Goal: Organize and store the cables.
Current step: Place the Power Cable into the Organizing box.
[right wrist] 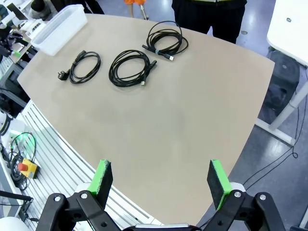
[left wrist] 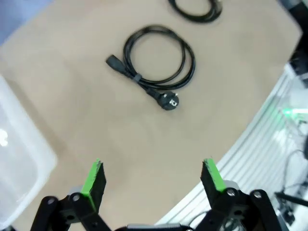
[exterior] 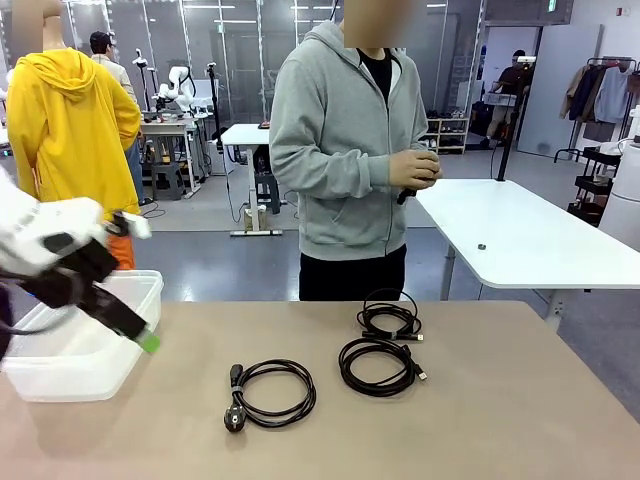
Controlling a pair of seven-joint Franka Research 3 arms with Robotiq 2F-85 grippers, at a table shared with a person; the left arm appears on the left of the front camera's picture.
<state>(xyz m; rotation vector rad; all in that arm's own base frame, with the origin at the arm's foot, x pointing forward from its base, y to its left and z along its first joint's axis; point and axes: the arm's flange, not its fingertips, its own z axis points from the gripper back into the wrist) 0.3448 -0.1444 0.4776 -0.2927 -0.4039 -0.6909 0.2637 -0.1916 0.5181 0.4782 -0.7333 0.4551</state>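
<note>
Cables lie coiled on the table, left end effector spread above.

Beige matte worktop with a rounded outline, edged on the robot's side by a silver slotted aluminium frame; a smooth grey floor lies beyond it. To the right stands a long white rectangular table on pale legs, and farther back a small white desk sits before a wall of dark glass partition panels. Far right: a black clothes rack hung with garments, a black shelf trolley near it, and bright ceiling strip lights overhead.
</note>
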